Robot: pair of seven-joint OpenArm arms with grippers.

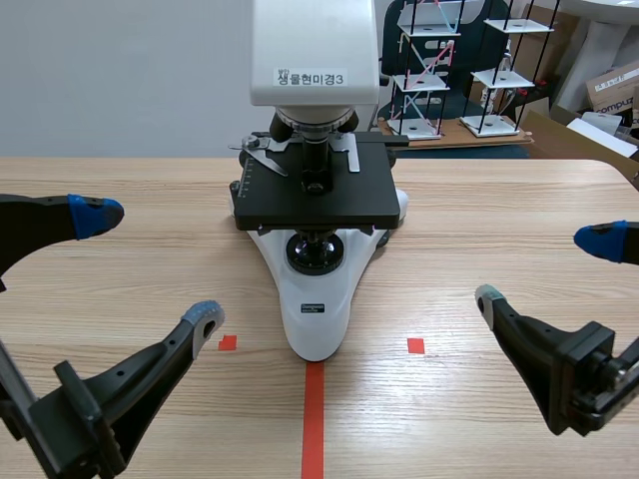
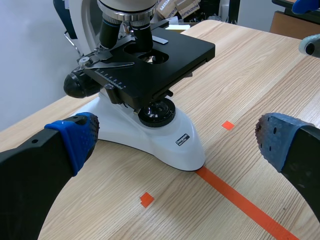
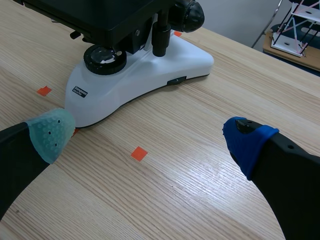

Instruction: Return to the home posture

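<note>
With the black two-fingered left gripper (image 1: 150, 267) and right gripper (image 1: 547, 269) both held wide and empty at near left and near right, the white-and-black laboratory microscope (image 1: 318, 299) standing centrally between them could be knocked or shifted were either swung inward during retraction.

The right pincer (image 3: 147, 136), fingers spread wide, sits near the microscope (image 3: 150, 65).
</note>
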